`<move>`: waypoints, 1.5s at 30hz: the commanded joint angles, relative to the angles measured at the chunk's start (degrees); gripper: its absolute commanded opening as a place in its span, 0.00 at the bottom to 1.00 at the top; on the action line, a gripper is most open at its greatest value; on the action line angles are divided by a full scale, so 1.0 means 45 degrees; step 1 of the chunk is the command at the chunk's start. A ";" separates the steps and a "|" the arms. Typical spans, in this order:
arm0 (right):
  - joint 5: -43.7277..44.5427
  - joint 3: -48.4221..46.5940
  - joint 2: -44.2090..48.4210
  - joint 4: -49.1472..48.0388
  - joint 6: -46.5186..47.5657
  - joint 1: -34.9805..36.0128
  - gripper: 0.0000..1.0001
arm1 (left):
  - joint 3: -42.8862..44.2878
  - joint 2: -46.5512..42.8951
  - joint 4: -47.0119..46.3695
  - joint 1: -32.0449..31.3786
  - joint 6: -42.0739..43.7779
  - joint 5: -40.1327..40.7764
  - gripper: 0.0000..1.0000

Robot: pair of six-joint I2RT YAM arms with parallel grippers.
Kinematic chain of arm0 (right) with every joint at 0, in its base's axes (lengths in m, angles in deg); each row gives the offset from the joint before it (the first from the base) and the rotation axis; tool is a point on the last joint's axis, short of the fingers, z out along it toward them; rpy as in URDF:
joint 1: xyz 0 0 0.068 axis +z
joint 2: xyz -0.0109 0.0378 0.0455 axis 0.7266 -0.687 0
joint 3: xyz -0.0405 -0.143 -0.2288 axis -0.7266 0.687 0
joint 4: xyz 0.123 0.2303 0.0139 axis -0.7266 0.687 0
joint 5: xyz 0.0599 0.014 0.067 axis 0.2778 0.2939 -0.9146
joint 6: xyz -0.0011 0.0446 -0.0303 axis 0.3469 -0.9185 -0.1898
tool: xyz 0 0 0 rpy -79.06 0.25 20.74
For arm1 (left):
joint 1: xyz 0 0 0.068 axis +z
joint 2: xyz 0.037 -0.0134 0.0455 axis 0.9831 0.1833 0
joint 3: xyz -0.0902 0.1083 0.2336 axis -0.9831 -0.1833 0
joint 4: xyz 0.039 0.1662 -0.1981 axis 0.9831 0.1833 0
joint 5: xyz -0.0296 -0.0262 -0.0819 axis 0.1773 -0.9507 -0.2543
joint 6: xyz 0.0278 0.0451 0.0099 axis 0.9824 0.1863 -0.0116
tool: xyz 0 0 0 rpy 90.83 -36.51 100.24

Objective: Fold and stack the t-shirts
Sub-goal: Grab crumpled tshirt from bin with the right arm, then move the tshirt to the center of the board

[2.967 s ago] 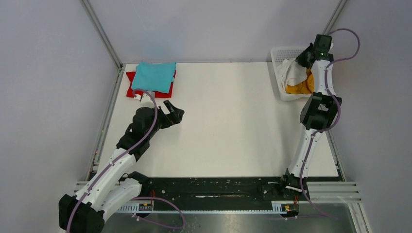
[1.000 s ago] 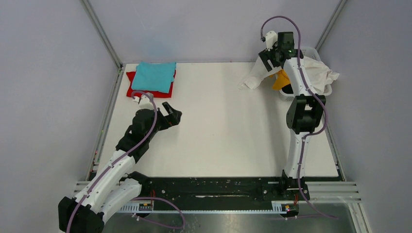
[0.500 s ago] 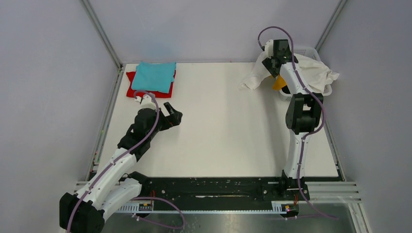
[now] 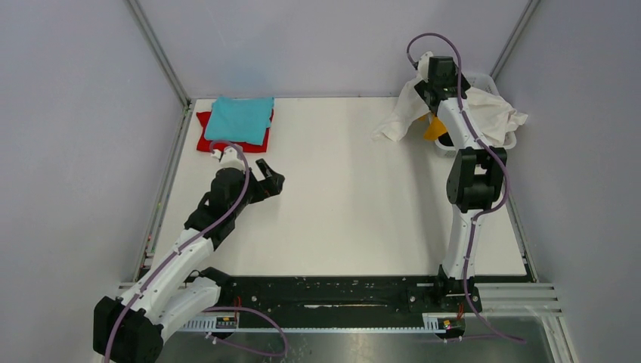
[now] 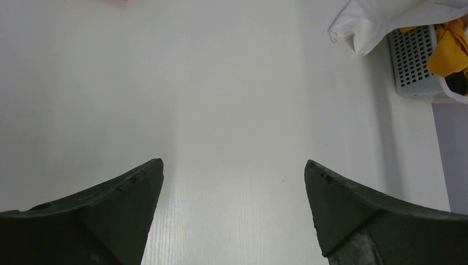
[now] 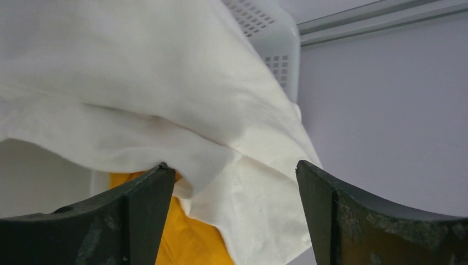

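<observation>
Draping over the white plastic lattice basket (image 5: pixel 414 66) at 1 o'clock, the white cloth t-shirt (image 4: pixel 491 113) covers the mustard-yellow t-shirt (image 6: pixel 187 243). Only the top view shows the teal t-shirt (image 4: pixel 240 119) on the red t-shirt (image 4: pixel 205 138), at 11 o'clock. Left gripper (image 5: pixel 234 163) and right gripper (image 6: pixel 232 165) stand wide apart, empty; bare white table (image 4: pixel 348 197) lies between.

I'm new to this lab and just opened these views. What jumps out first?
The white t-shirt, draped loosely over the basket in the far right corner and spilling onto the table, with the open right gripper close to it. A mustard-yellow t-shirt peeks out beneath. At the far left, a folded teal t-shirt lies on a red t-shirt.
</observation>
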 commanded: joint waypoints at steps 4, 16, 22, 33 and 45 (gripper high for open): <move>0.1059 0.0303 0.0534 -0.1229 0.0466 -0.0090 0.86 | 0.0267 0.0248 -0.0750 0.0039 0.0173 -0.0048 0.99; 0.0681 -0.0909 -0.0385 -0.1163 -0.0673 -0.0209 0.04 | 0.0474 0.0597 -0.0605 0.0039 0.0177 0.0054 0.99; 0.1524 -0.1844 0.0477 -0.1593 -0.1720 -0.0373 0.00 | 0.0469 0.0446 -0.0526 0.0039 0.0172 0.0053 0.99; 0.2960 -0.6210 0.2757 -0.2151 -0.5414 -0.1141 0.00 | 0.0293 -0.0185 -0.0447 0.0029 0.0073 0.0155 0.99; -0.4648 -0.8090 0.4854 -0.0758 -0.9368 -0.1146 0.00 | 0.0325 -0.0146 -0.0430 0.0039 -0.0006 -0.0024 0.99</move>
